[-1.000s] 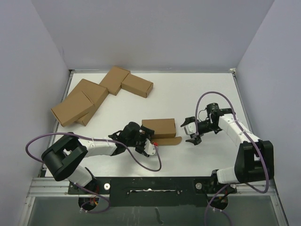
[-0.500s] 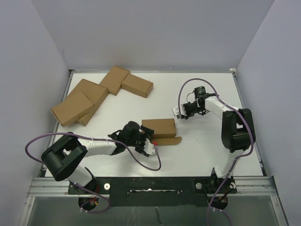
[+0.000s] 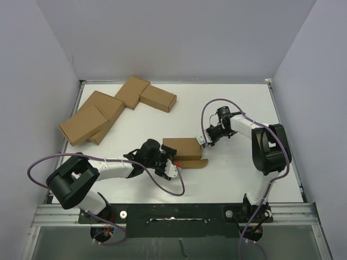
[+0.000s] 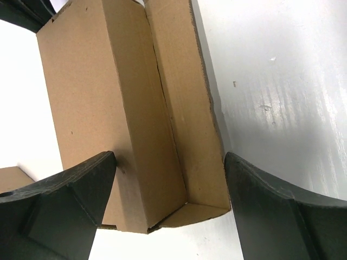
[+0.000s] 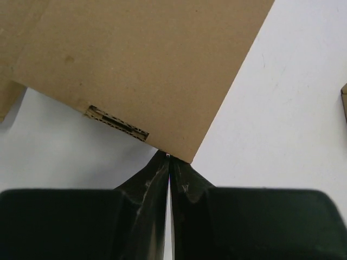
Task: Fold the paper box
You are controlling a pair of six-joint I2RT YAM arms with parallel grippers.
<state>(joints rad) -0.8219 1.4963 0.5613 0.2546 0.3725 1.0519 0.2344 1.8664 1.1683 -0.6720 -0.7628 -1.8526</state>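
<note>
The paper box (image 3: 183, 147) is a small brown carton lying mid-table, with a flap (image 3: 193, 162) flat on the table along its near side. My left gripper (image 3: 169, 163) is open at the box's left end. In the left wrist view the box (image 4: 124, 108) runs up between the two dark fingers (image 4: 282, 211), and one finger overlaps its top face. My right gripper (image 3: 204, 142) is shut and empty, and its tips touch the box's right end. The right wrist view shows the closed tips (image 5: 169, 158) meeting a corner of the box (image 5: 135, 65).
Several other brown cartons (image 3: 108, 111) lie clustered at the back left of the white table (image 3: 238, 173). Grey walls close in the table on three sides. Purple cables loop off both arms.
My right arm has swung in from the right to the box's right end, and its jaws have gone from open to shut. The box has shifted slightly left. The left arm has barely moved.
</note>
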